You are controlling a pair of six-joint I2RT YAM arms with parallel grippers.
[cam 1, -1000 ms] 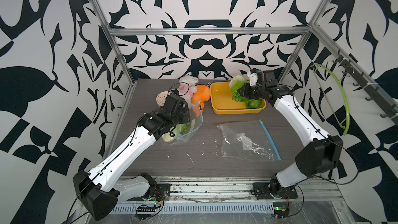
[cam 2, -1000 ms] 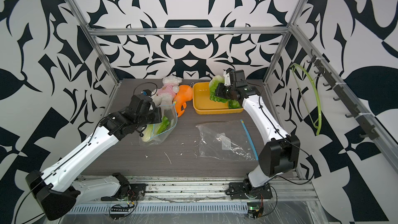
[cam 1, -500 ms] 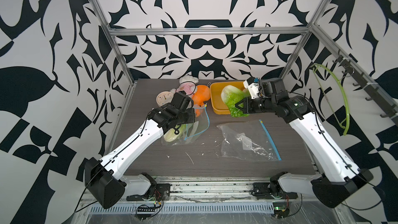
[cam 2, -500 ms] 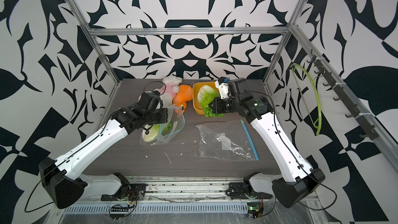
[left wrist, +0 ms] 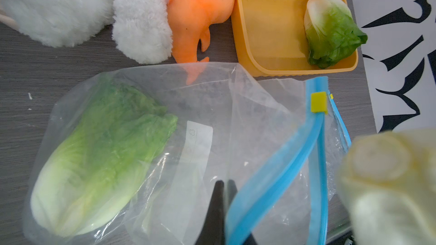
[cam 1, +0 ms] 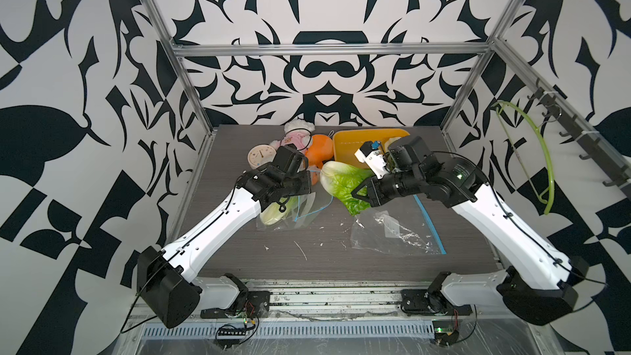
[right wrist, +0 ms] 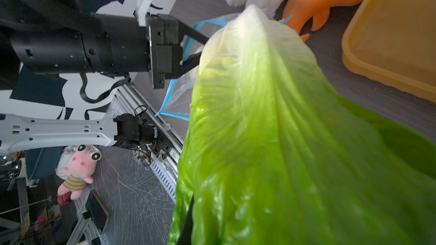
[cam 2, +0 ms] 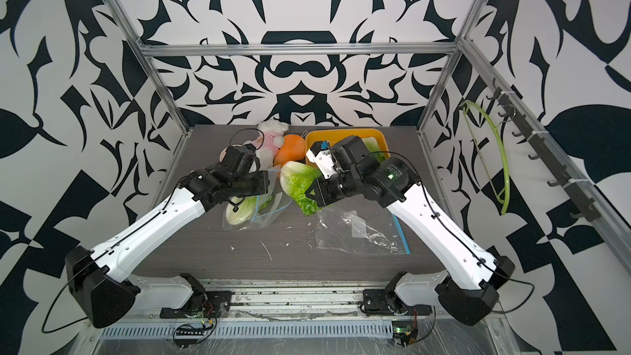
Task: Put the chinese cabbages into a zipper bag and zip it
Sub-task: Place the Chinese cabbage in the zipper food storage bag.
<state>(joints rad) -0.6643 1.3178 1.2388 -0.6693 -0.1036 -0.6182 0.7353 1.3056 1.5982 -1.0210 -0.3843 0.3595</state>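
My left gripper (left wrist: 224, 185) is shut on the upper lip of a clear zipper bag (left wrist: 200, 104) by its blue zip strip (left wrist: 271, 180), holding the mouth up. One chinese cabbage (left wrist: 101, 149) lies inside the bag (cam 1: 273, 215). My right gripper (cam 1: 358, 196) is shut on the green leafy end of a second cabbage (cam 1: 341, 182), held in the air. Its pale stem end (left wrist: 382, 185) points at the bag mouth, close beside it. A third cabbage (left wrist: 330, 31) lies in the yellow tray (left wrist: 243, 43). In the right wrist view the cabbage (right wrist: 271, 137) hides most of my jaws.
An orange plush (cam 1: 319, 148), a white plush rabbit (cam 1: 297, 131) and a small clock (cam 1: 261, 157) crowd the back behind the bag. Another, empty zipper bag (cam 1: 392, 233) lies flat at the right. A green hose (cam 1: 543, 155) hangs on the right wall.
My right arm has carried the cabbage out of the yellow tray and leftwards, up to the bag mouth. The left gripper has shifted the bag slightly and still holds its lip.
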